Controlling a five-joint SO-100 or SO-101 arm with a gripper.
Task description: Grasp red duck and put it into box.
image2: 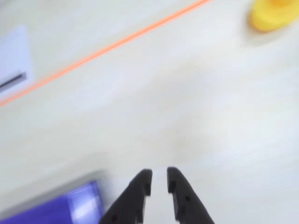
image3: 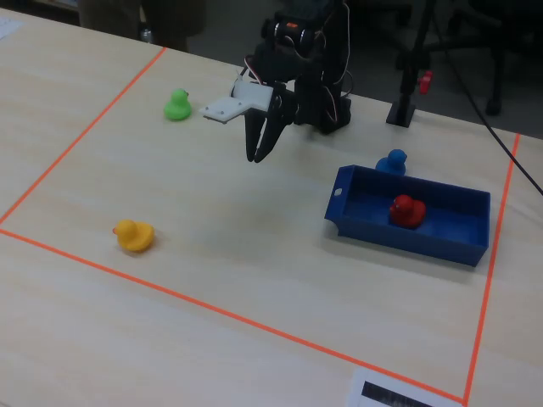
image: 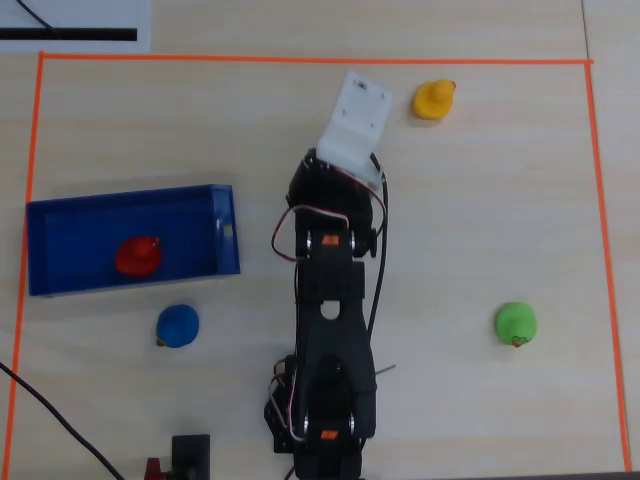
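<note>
The red duck [image: 137, 256] lies inside the blue box [image: 70, 240] at the left of the overhead view. In the fixed view the red duck [image3: 405, 209] sits in the box [image3: 407, 242] at the right. My gripper [image3: 254, 157] hangs above bare table to the left of the box, well away from the duck. In the wrist view my gripper [image2: 159, 175] is empty, with its black fingers a narrow gap apart. A blurred corner of the box [image2: 70, 210] shows at the bottom left of that view. In the overhead view the white wrist mount [image: 355, 125] hides the fingers.
A blue duck [image: 178, 326] sits just outside the box's near wall. A yellow duck [image: 434, 100] is at the far edge and a green duck [image: 516, 323] at the right. Orange tape [image: 590, 200] frames the work area. The arm base [image: 325, 430] stands at the bottom middle.
</note>
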